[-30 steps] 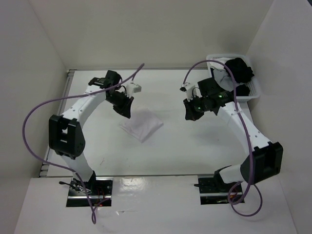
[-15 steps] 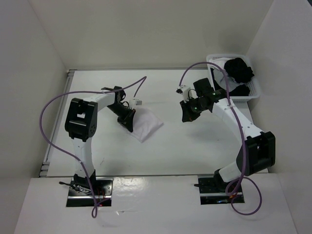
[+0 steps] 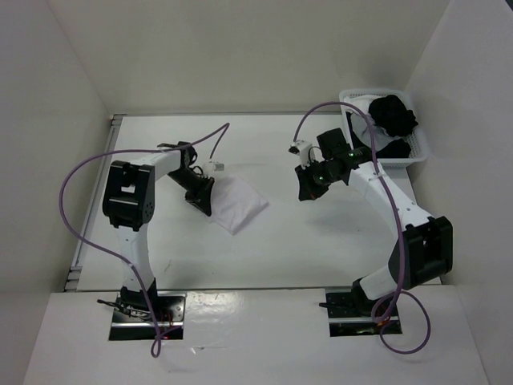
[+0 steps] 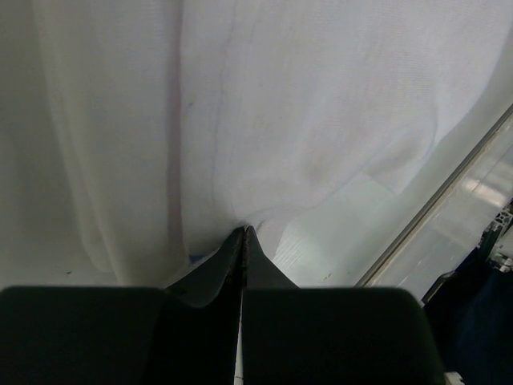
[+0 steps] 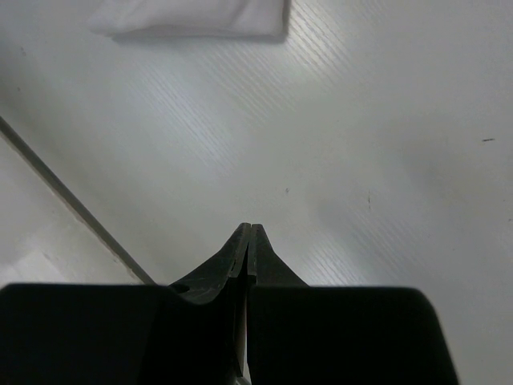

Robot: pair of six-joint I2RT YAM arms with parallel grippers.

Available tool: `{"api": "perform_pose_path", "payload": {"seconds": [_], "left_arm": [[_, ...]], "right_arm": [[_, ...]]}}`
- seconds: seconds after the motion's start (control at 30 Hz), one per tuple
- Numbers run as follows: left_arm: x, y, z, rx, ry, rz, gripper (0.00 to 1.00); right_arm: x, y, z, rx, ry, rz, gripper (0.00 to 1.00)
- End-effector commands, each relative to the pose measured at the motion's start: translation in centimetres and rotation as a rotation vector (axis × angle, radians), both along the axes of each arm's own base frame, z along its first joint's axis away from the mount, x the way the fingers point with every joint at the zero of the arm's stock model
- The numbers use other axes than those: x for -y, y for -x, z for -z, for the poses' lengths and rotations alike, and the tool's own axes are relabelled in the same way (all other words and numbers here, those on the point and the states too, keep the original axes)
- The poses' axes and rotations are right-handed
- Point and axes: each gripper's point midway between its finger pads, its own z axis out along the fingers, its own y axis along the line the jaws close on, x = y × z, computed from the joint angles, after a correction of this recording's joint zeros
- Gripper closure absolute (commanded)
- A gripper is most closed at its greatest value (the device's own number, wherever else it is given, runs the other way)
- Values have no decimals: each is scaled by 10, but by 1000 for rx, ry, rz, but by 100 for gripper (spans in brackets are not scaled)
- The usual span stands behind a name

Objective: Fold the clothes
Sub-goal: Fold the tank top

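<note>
The clothes (image 3: 238, 205) are one white garment, folded into a small slanted rectangle on the table left of centre. My left gripper (image 3: 203, 205) is shut, low at the garment's left edge. In the left wrist view its closed tips (image 4: 244, 230) touch the fabric's (image 4: 280, 104) border, and no cloth shows between the jaws. My right gripper (image 3: 306, 192) is shut and holds nothing, hanging over bare table to the right of the garment. In the right wrist view its tips (image 5: 251, 227) point at the tabletop, and the garment (image 5: 192, 14) lies at the top edge.
A white lattice basket (image 3: 422, 149) with dark clothing (image 3: 393, 114) in it stands at the back right corner. White walls close in the table on the left, back and right. Purple cables loop off both arms.
My left arm has folded in and brought its shut gripper down to the garment's left edge. The right gripper has drawn slightly left. The garment lies as before.
</note>
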Motion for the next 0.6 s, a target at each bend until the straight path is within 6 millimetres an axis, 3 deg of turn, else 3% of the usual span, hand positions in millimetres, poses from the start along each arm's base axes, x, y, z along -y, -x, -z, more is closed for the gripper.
{"api": "perform_pose_path", "payload": {"seconds": [0.0, 0.17, 0.2, 0.27, 0.33, 0.37, 0.43, 0.5, 0.53, 0.57], "left_arm": [[3, -14, -51, 132, 34, 7, 100], [-14, -23, -131, 340, 64, -46, 100], [-18, -20, -136, 354, 64, -55, 100], [-30, -16, -158, 420, 73, -103, 100], [-42, -12, -159, 455, 67, -138, 99], [-56, -11, -169, 496, 61, -191, 99], [-67, -9, -171, 530, 64, -238, 98], [-81, -2, -169, 557, 52, -293, 97], [-86, 0, -167, 559, 40, -315, 97], [-92, 4, -168, 573, 19, -330, 97]], "right_arm": [[-19, -9, -27, 90, -29, -53, 98], [-57, -6, -14, 29, -52, -178, 98], [-65, -3, -3, -19, -80, -215, 99], [-78, -5, -3, -29, -122, -257, 100], [-88, -13, 9, -57, -146, -272, 100], [-94, -18, 9, -54, -161, -290, 100], [-105, -12, 25, -143, -191, -337, 100], [-116, -16, 20, -170, -234, -383, 100], [-116, -11, 30, -234, -233, -391, 100], [-125, -14, 19, -223, -281, -430, 100]]}}
